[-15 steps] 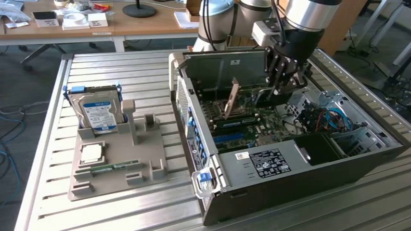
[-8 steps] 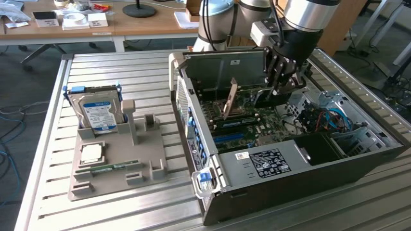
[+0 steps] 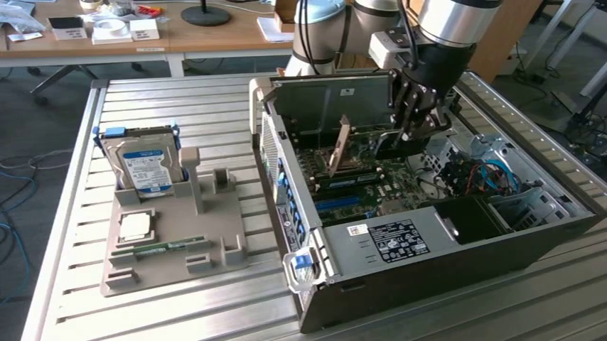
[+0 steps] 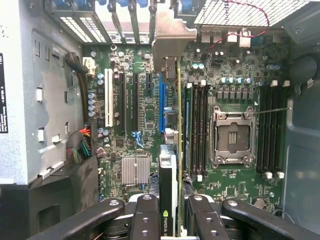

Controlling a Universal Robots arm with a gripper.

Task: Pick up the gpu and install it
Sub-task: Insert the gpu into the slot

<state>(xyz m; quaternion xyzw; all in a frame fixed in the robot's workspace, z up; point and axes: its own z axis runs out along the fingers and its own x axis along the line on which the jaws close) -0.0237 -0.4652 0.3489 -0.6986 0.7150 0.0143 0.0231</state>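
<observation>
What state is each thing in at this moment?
gpu: on edge, clamped in the hand, over the motherboard.
hand: shut on the gpu.
computer case: lying on its side, open.
hard drive: standing upright in the tray.
memory stick: lying flat on the tray.

light: bright, even | glare: metal table (image 3: 190,312) | shadows: soft

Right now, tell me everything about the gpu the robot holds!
The gpu is a thin dark card with a small logo and a pale metal bracket at one end. It stands on edge inside the open computer case, over the green motherboard. The gripper pinches it from both sides. Whether it sits in a slot, I cannot tell.
</observation>
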